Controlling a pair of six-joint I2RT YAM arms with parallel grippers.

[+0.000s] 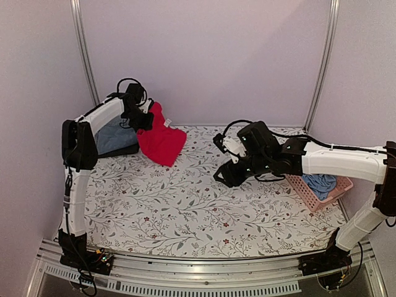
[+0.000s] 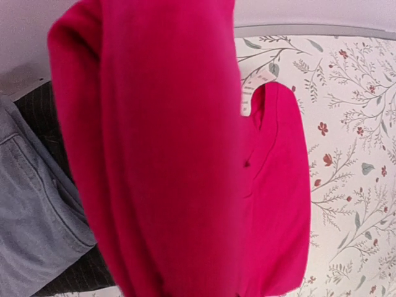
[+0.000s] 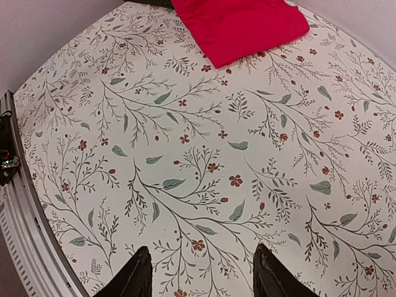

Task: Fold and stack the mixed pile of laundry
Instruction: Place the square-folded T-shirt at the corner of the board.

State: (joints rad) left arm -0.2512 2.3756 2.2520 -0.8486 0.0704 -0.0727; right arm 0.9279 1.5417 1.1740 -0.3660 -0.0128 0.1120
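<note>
Top view: two arms over a table covered by a floral tablecloth [image 1: 185, 204].

Left arm: reaches to the far left corner. The left gripper [image 1: 145, 119] is raised above the table and clamped on the upper edge of the red garment [image 1: 162, 141]. The garment hangs from it, and its lower part spreads onto the tablecloth near the far edge, left of centre.

Left wrist view: the red garment [image 2: 173, 154] fills most of the frame and hides the fingers. A white tag [image 2: 255, 86] shows at its inner fold.

Beside the red garment, at the far left corner, lies a grey-blue garment [image 1: 114, 136] with stitched seams [image 2: 31, 204]. It rests on a dark striped cloth [image 2: 43, 111].

Right arm: extends from the right edge toward the middle of the table. The right gripper [image 1: 226, 174] hovers above bare tablecloth, well apart from the red garment.

Right wrist view: the two fingers [image 3: 139, 275] stand spread, nothing between them, and only the leaf pattern lies below the right gripper [image 3: 204, 275]. The red garment's corner [image 3: 238, 25] lies at the far edge of that view. A metal rail [image 3: 18, 216] runs along the near edge of the table.

Right edge of the table: a pink slatted basket [image 1: 303, 189] holds a crumpled light blue cloth [image 1: 320, 183], partly under the right arm.
</note>
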